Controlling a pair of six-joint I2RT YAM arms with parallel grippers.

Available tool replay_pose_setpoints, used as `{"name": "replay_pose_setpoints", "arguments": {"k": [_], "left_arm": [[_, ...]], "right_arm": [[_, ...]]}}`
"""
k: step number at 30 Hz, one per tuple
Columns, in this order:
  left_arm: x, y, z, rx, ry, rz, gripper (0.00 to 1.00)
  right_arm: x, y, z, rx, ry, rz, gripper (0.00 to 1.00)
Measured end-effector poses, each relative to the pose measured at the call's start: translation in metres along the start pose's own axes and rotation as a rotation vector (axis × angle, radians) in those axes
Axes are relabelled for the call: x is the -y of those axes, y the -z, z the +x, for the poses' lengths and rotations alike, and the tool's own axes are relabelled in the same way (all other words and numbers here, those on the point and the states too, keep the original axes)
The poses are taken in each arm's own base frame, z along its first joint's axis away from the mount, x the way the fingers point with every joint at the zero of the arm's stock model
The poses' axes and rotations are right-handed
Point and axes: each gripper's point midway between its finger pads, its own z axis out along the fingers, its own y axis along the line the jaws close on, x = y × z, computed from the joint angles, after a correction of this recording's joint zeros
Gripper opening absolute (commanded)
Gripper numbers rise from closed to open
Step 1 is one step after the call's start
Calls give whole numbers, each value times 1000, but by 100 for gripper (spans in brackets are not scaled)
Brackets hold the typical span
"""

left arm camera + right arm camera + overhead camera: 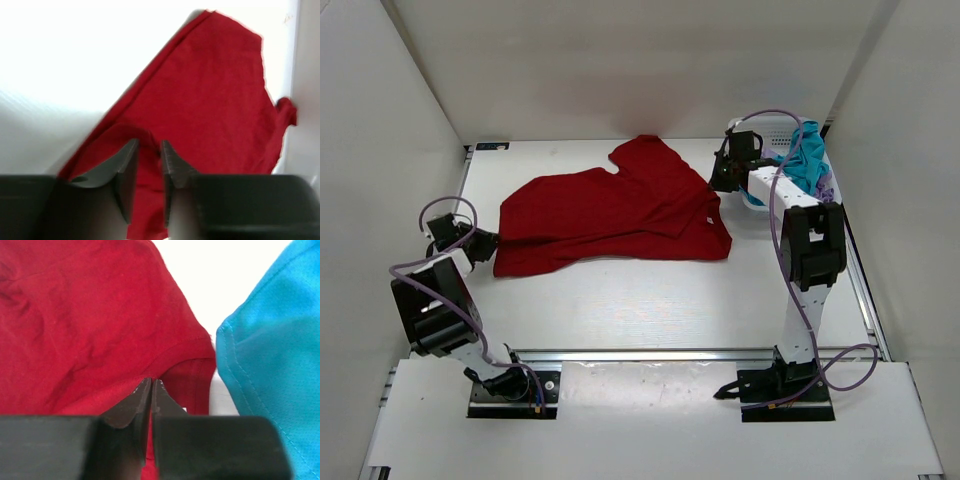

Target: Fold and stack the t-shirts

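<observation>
Both pincers on the red shirt [620, 210]: left pincer [148, 172] slightly apart, right pincer [151, 402] together

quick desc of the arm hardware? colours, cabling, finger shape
Both arms mix white links with boxy black joint housings, and each stands on a black base plate. A lavender-grey cable loops loosely along each arm. The left gripper and right gripper are black blocks with dark fingers tapering to narrow tips. No readable markings.
</observation>
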Motion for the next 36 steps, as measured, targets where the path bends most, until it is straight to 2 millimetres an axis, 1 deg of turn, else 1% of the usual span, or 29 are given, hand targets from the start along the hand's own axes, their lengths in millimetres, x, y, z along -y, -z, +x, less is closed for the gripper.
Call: {"name": "replay_pose_setpoints", "arguments": {"k": [1,3,4,5,6,7,9,11,12,13,14,16,18,19,20,21,23,24,26,27,29,31,36], "left_arm": [[-3,-2,2,-12,7,-5,46],[-7,-2,5,-26,25,-4,49],[-9,1,7,-28,31,-1,50],[-11,4,9,-25,37,0,48],[-13,10,12,-23,39,0,45],[-15,17,16,-15,35,3,45],[-14,32,18,14,21,12,43],[-11,49,19,58,-1,37,42],[-9,59,19,83,-13,58,42],[-8,66,21,100,-22,73,44],[-9,71,23,110,-31,80,46],[-18,74,29,109,-42,65,46],[-30,72,39,90,-44,33,51],[-38,71,45,73,-42,15,52],[-45,71,51,58,-38,-1,52],[-50,70,56,45,-34,-15,52],[-61,67,65,17,-25,-46,51],[-64,66,68,7,-22,-56,51],[-68,64,73,-9,-24,-70,51],[-68,62,74,-14,-27,-74,51],[-68,59,79,-29,-32,-76,51],[-67,57,79,-25,-39,-66,50],[-66,51,75,-8,-31,-55,41]], "right_arm": [[1,0,1,-5,-3,1,8],[2,0,0,-5,-9,-5,24],[2,0,0,-3,-14,-7,27],[1,1,-2,1,-10,-10,34],[0,1,-2,2,-8,-12,36],[0,3,-3,5,-7,-14,38],[-3,11,-4,23,-6,-19,38],[-5,29,3,39,-10,-29,26],[-6,42,12,48,-19,-37,16],[-6,55,20,61,-27,-46,4],[-6,71,33,70,-42,-56,0],[-5,92,50,90,-61,-77,0],[0,106,66,113,-83,-87,9],[4,109,74,118,-97,-88,18],[9,110,85,117,-111,-88,24],[16,108,96,106,-128,-82,27],[28,103,119,65,-158,-67,35],[34,99,131,34,-173,-60,37],[39,94,143,-2,-184,-47,41],[40,91,147,-14,-187,-46,44],[40,88,150,-20,-187,-54,45],[40,86,154,-23,-187,-61,45],[45,76,166,-56,-196,-49,47]]}}
